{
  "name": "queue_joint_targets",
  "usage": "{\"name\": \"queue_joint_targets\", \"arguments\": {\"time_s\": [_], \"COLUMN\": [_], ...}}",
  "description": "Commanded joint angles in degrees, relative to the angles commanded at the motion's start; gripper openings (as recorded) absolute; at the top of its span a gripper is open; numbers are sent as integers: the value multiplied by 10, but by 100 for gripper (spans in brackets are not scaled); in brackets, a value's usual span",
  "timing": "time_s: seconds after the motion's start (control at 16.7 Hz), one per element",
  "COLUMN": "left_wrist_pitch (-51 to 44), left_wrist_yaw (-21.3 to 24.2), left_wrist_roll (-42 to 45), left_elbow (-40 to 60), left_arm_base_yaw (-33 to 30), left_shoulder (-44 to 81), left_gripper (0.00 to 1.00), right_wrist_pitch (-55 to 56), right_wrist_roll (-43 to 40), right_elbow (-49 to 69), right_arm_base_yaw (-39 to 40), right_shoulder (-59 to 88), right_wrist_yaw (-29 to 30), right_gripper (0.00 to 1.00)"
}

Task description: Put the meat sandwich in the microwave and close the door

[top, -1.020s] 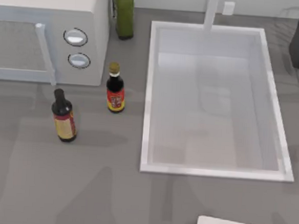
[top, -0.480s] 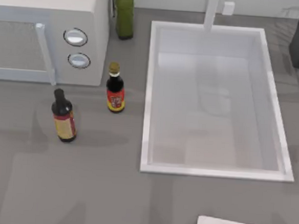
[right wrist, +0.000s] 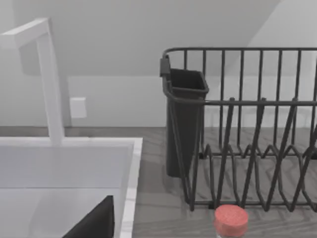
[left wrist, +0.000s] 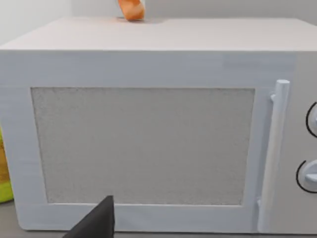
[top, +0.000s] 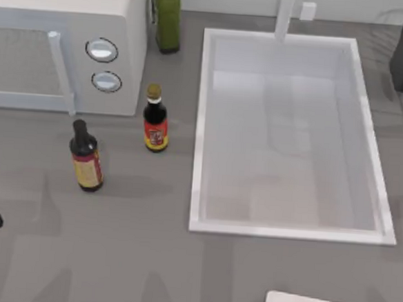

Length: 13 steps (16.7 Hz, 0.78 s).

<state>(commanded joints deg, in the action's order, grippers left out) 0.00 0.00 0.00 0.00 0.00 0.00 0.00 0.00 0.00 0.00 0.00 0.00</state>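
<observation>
Opening the door (left wrist: 143, 148) comes first, judged from its shut state. Top view: the left arm sits at the table's left edge, with the microwave (top: 65, 17) beyond it; the right arm is parked at the far right.

Left wrist view: the door handle (left wrist: 275, 153) stands ahead and off to the knob side. Hook it from the side and pull steadily. The meat sandwich (left wrist: 131, 9) rests on the microwave's top, farther back. Whether either gripper is open or closed cannot be told.

Right wrist view: a dish rack (right wrist: 247, 124) lies ahead.
</observation>
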Motion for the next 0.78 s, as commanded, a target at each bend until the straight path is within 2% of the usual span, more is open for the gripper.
{"name": "queue_joint_targets", "arguments": {"time_s": [0.24,0.78], "left_wrist_pitch": [0,0], "left_wrist_yaw": [0,0], "left_wrist_roll": [0,0], "left_elbow": [0,0], "left_arm_base_yaw": [0,0], "left_shoulder": [0,0], "left_gripper": [100,32], "right_wrist_pitch": [0,0], "right_wrist_roll": [0,0], "right_elbow": [0,0], "right_arm_base_yaw": [0,0], "right_shoulder": [0,0], "right_wrist_yaw": [0,0], "right_gripper": [100,100]}}
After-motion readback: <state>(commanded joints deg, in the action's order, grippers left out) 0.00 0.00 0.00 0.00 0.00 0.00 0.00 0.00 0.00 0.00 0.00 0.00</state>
